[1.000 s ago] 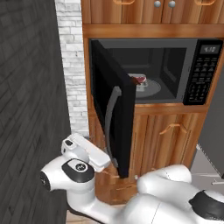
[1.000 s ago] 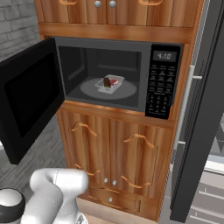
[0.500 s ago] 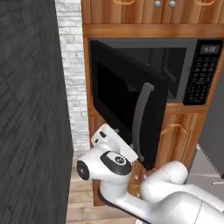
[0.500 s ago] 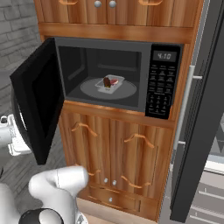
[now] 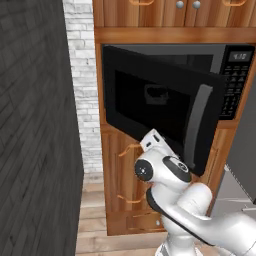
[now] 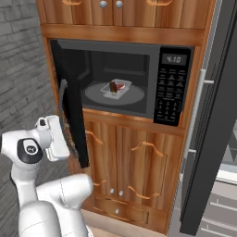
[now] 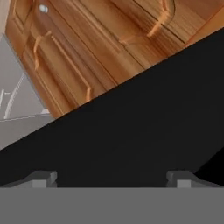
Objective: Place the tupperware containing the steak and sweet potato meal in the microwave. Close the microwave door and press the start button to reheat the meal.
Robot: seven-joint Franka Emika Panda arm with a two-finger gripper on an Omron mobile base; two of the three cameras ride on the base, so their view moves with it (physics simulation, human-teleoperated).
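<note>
Black door panel sits right in front of the claw (image 7: 112, 177); its two finger tips stand wide apart with nothing between them, pressed up near the lower outer face of the door (image 5: 160, 102). Seen from the left, the white hand sits under the door's bottom edge, close to the grey handle (image 5: 194, 125). The door hangs partly shut, angled across the microwave (image 6: 139, 78). Inside, the tub (image 6: 116, 88) with its dark meal (image 6: 114, 86) rests on the turntable, so loading looks done. To finish the swing well, I'd say the hand should push flat on the panel, low and toward the handle side, following the hinge arc until it latches. Then comes the keypad (image 6: 169, 95) on the right.
</note>
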